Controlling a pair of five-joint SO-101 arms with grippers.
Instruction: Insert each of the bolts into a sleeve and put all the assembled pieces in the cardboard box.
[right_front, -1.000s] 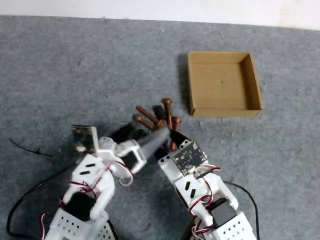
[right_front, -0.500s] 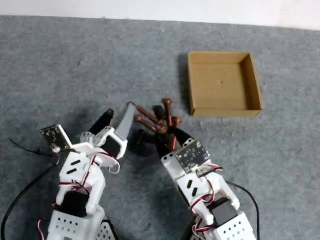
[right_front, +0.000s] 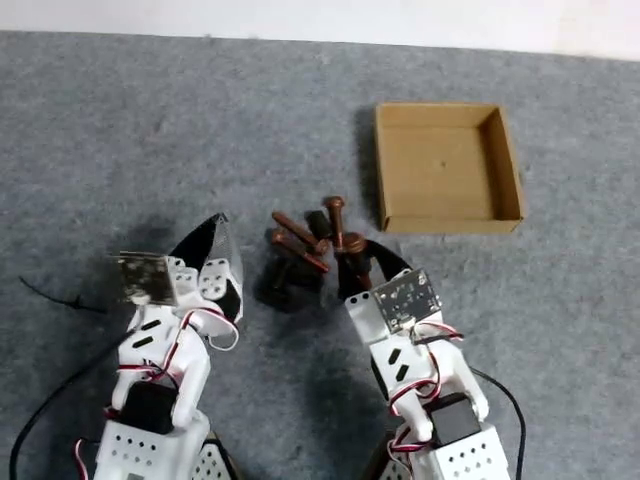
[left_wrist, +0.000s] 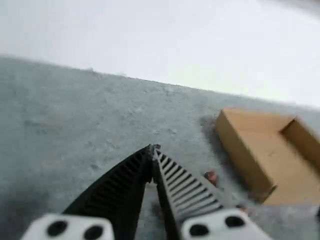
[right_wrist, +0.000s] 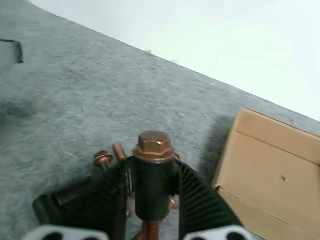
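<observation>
Copper bolt inside black sleeve, clamped by right end effector; left end effector pinched closed, empty.

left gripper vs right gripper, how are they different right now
The left gripper is shut on nothing, tips together; the right gripper is clamped on a black sleeve with a copper bolt upright in it. In the high view the left gripper sits beside the loose bolts, the right one nearer the cardboard box. Both have black ribbed fingers.
</observation>
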